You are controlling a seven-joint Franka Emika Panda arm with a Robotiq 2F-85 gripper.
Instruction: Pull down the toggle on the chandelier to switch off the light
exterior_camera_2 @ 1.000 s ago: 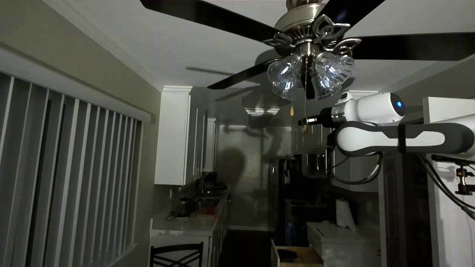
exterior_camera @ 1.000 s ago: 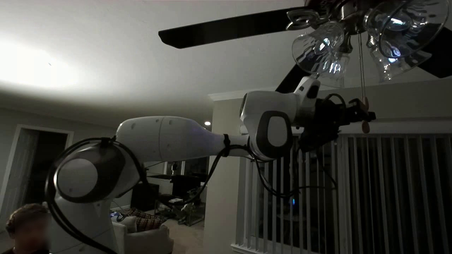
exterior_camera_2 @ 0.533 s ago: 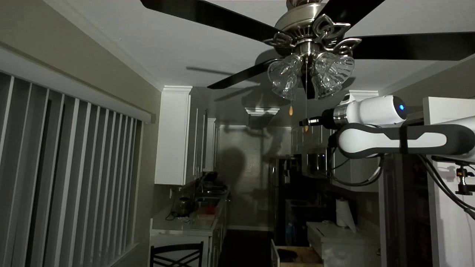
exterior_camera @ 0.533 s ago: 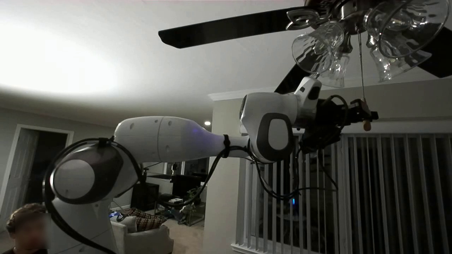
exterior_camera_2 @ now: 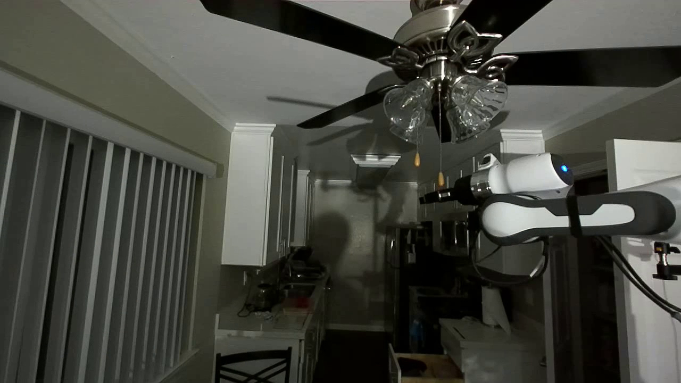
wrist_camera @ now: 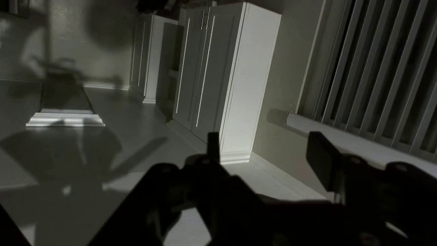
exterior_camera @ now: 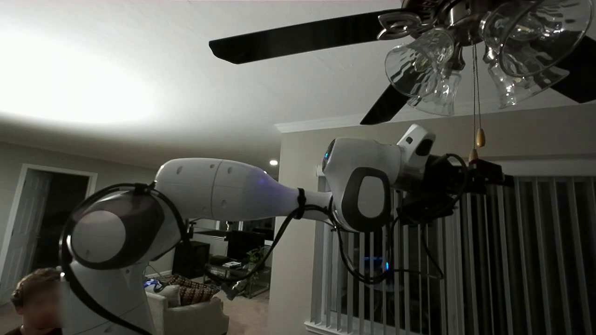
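The chandelier (exterior_camera_2: 441,69) is a ceiling fan with clear glass shades, and its bulbs look unlit. Two thin chains with wooden knobs hang from it. I take the lower knob as the toggle (exterior_camera_2: 440,179); the shorter chain ends in another wooden knob (exterior_camera: 480,137). In both exterior views my gripper (exterior_camera_2: 427,199) sits just below the toggle (exterior_camera: 473,154), whose lower end comes close to the dark fingers; whether they touch I cannot tell. The wrist view has my gripper (wrist_camera: 264,153) open, with a wide gap and nothing between the fingertips. Neither knob shows there.
Dark fan blades (exterior_camera: 307,37) spread above the arm. Vertical blinds (exterior_camera: 526,251) cover a window behind the gripper. A white wall cabinet (exterior_camera_2: 247,194) hangs farther off. Cables loop under the arm, and a person (exterior_camera: 39,302) is at the lower left.
My gripper, earlier at the toggle, has let go, opened and dropped below it. The toggle now hangs free above the fingers. Bright glints in the glass shades have gone.
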